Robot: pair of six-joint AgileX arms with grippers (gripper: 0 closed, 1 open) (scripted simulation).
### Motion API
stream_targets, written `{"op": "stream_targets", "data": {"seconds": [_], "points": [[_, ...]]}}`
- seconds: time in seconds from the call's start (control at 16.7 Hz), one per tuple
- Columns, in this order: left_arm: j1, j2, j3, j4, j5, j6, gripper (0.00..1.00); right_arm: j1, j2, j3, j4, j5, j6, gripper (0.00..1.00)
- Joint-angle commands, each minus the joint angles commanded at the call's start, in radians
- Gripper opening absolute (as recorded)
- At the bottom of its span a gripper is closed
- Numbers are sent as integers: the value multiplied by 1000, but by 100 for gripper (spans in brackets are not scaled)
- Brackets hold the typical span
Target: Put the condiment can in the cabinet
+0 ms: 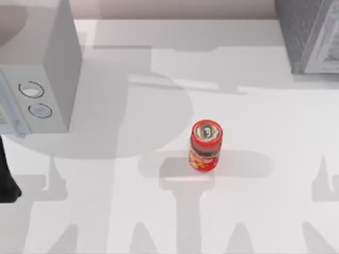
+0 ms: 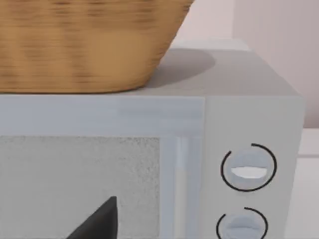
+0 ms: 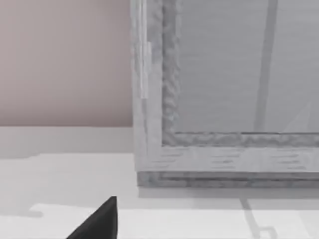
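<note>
The condiment can (image 1: 205, 146) stands upright near the middle of the white table, a small red cylinder with a grey-white top and yellow-white label. Neither gripper is near it. The cabinet (image 1: 307, 37) is a grey box at the table's far right corner; the right wrist view faces its front (image 3: 224, 99) from close by. A dark piece of my left arm (image 1: 6, 180) shows at the table's left edge. A dark tip of my left gripper (image 2: 99, 224) points at a microwave. A dark tip of my right gripper (image 3: 99, 221) hangs over the table before the cabinet.
A grey microwave (image 1: 53, 69) with two round knobs (image 1: 32, 90) stands at the far left. In the left wrist view a wicker basket (image 2: 84, 45) sits on top of the microwave (image 2: 249, 114). Open tabletop (image 1: 132, 201) surrounds the can.
</note>
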Motion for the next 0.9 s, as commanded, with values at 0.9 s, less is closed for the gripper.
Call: {"op": "stream_targets", "data": {"seconds": [0.9], "points": [[0,0,0,0,0,0,100,99,820,277,550,-466,34,100]]}}
